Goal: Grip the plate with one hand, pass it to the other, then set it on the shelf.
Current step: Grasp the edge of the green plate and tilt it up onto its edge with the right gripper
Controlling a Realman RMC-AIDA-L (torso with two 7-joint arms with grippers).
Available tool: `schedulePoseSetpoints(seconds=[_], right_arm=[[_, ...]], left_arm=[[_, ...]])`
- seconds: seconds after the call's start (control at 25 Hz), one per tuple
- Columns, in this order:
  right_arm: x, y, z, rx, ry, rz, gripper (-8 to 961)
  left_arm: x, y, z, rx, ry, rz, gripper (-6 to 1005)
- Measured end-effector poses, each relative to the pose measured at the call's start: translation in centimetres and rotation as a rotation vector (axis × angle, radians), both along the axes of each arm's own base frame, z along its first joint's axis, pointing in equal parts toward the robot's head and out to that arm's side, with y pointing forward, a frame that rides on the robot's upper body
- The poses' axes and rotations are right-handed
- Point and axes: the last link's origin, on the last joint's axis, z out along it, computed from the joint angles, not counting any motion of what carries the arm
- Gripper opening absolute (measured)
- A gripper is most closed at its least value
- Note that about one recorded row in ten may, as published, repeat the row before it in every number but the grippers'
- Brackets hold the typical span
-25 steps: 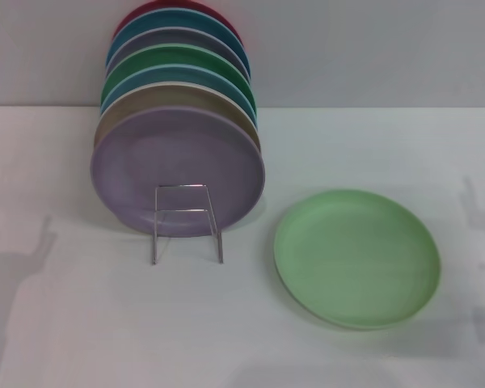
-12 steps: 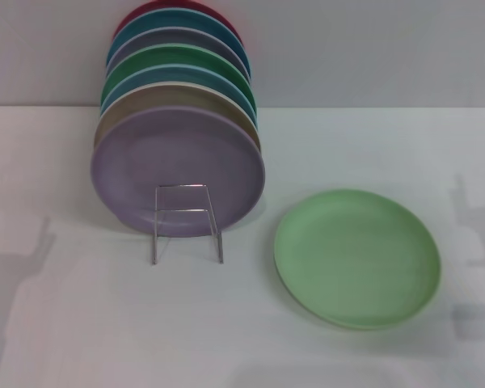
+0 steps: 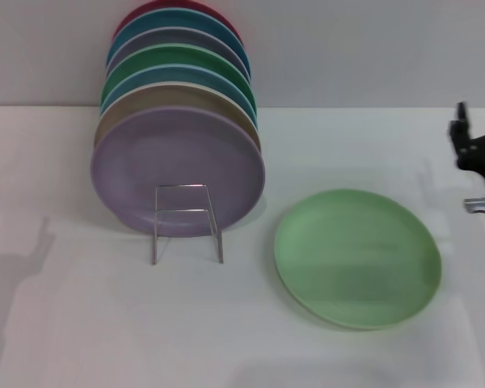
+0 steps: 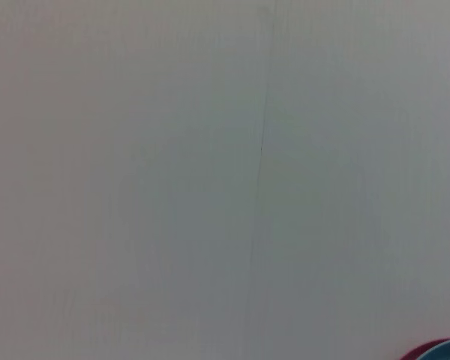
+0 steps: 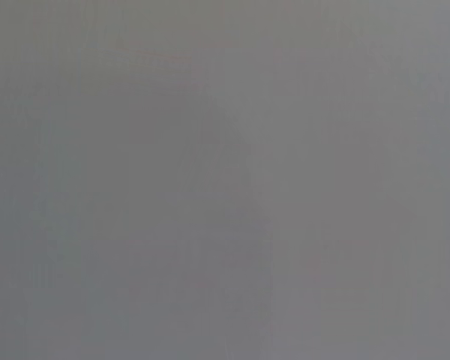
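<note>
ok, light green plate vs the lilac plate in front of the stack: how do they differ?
Colour: the light green plate is pastel green; the lilac plate is pale purple.
Pose: the light green plate lies flat on the table; the lilac plate stands nearly upright, face forward.
Setting: the light green plate is alone, touching nothing else; the lilac plate fronts a row of plates in the wire rack.
Shared: both round, plain, matte, about equal in size.
</note>
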Motion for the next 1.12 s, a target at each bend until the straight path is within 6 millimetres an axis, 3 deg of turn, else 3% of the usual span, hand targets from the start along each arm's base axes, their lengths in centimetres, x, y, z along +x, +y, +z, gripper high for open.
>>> schedulePoseSetpoints(seconds=[0.4, 0.88, 1.12], right_arm=[[-2.4, 1.5, 0.1, -0.209, 0.058, -0.104, 650], [-2.6, 2.4, 4.5, -0.485, 0.174, -0.127, 651], [-3.1, 3.0, 7.2, -0.625, 0.122, -0.163, 651]], left_arm=[[0.1, 0.2, -0.1, -0.004, 0.003, -0.004, 855], [0.4, 0.5, -0.1, -0.003, -0.001, -0.013, 853], [0.6, 0.7, -0.1, -0.002, -0.002, -0.025, 852]])
